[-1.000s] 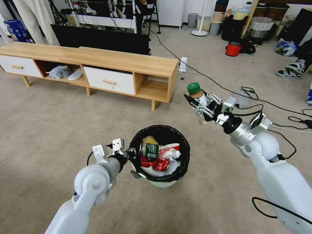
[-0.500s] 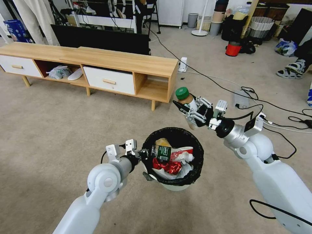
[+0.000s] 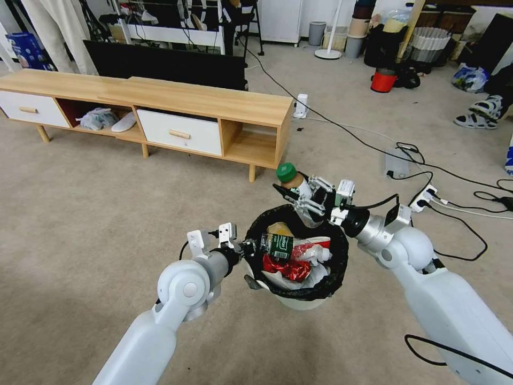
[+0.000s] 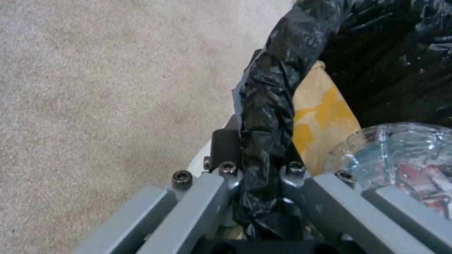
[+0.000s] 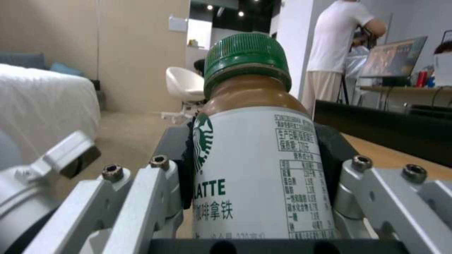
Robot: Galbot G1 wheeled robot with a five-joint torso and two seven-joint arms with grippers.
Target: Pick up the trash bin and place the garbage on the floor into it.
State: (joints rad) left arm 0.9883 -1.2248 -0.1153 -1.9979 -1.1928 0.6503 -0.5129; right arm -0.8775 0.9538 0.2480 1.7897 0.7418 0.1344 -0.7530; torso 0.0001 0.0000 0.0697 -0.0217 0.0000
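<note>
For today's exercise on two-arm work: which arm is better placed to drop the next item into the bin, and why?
The right. Its right gripper grips the green-capped bottle at the trash bin rim, while the left gripper is clamped on that rim.

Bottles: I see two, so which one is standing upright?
The green-capped latte bottle, held in the right gripper over the trash bin. The clear bottle lies sideways inside.

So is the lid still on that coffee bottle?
Yes, shut: the green cap sits on the bottle held in the right hand.
</note>
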